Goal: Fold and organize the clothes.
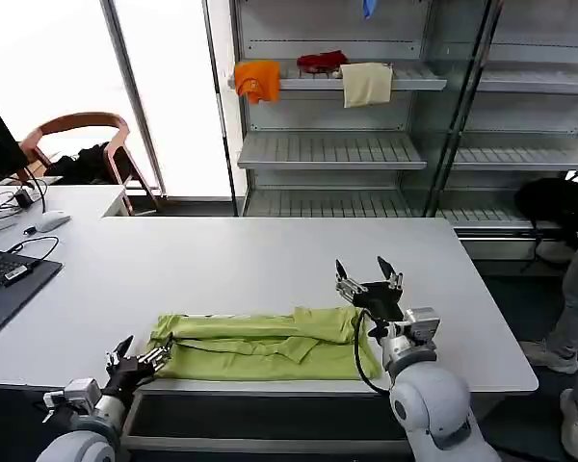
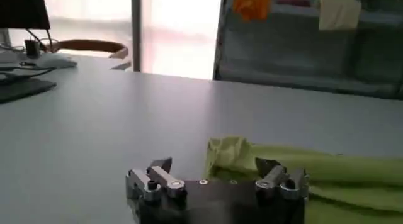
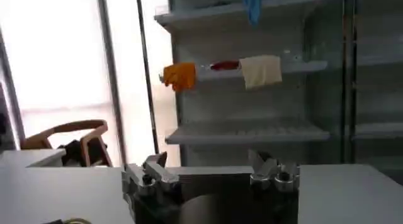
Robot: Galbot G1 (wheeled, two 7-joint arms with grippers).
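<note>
The shirt (image 1: 265, 345) lies in the lower middle of the head view, on the near edge of the white tabletop (image 1: 270, 265). It is folded lengthwise into a long narrow band, with a sleeve tucked into the middle. I judge the side folds are done and a fold across the length is what remains.

The left hand (image 1: 143, 360) is at the lower left of the head view, low at the left end of the band. Its fingers are parted and they hold nothing. In the left wrist view the left hand (image 2: 217, 175) is in the lower middle of the frame and the bunched end of the shirt (image 2: 296, 172) lies just behind its two fingers. This low place at the end probably prepares a pinch on that edge, but I cannot tell whether the fingers touch the fabric.

The right hand (image 1: 368, 276) is right of centre in the head view, raised above the right end of the band, fingers wide apart and pointing up and away, empty. The right wrist view looks level at the far shelf (image 3: 252, 131), with the right hand (image 3: 211, 172) in the lower middle, so this hand is lifted clear of the fabric, maybe so the cloth is not pulled.

On the shelf at the top of the head view hang an orange cloth (image 1: 257, 80) and a cream cloth (image 1: 366, 84), well apart from the work.
</note>
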